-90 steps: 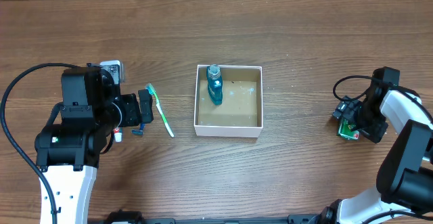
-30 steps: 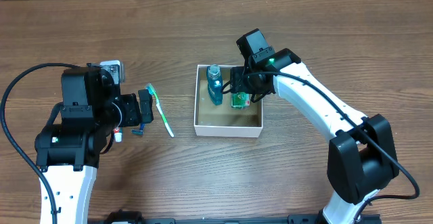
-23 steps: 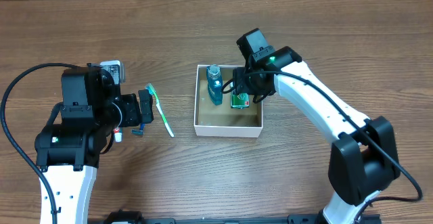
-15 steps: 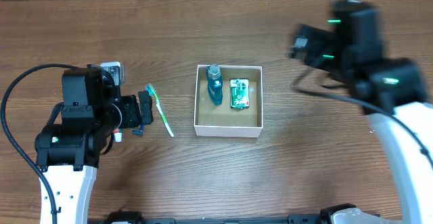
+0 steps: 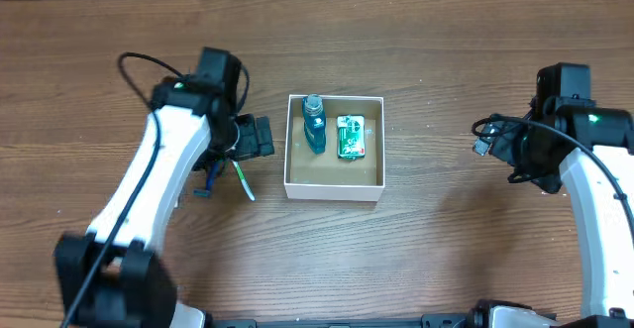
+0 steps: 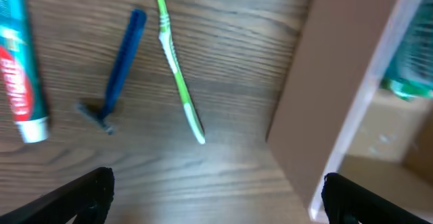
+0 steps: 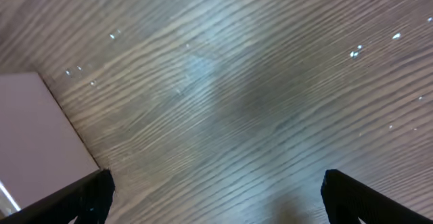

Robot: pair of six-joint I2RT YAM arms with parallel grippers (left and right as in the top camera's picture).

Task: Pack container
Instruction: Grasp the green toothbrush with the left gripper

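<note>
The container (image 5: 334, 190), a square white-walled box with a brown inside, sits mid-table. A teal bottle (image 5: 314, 125) and a green packet (image 5: 351, 137) lie inside it. My left gripper (image 5: 254, 140) is open and empty, just left of the box, above a green toothbrush (image 5: 243, 181). The left wrist view shows the toothbrush (image 6: 177, 82), the box wall (image 6: 352, 102) and my open fingers (image 6: 216, 197). My right gripper (image 5: 500, 148) is open and empty over bare table right of the box, with its fingers (image 7: 216, 197) wide apart.
A blue razor (image 6: 118, 75) and a toothpaste tube (image 6: 20, 68) lie left of the toothbrush. The razor also shows in the overhead view (image 5: 203, 187). The box corner (image 7: 34, 129) shows at the left of the right wrist view.
My right gripper let go of the green packet inside the box and pulled back to the right. My left arm swung right, to above the toothbrush beside the box.
</note>
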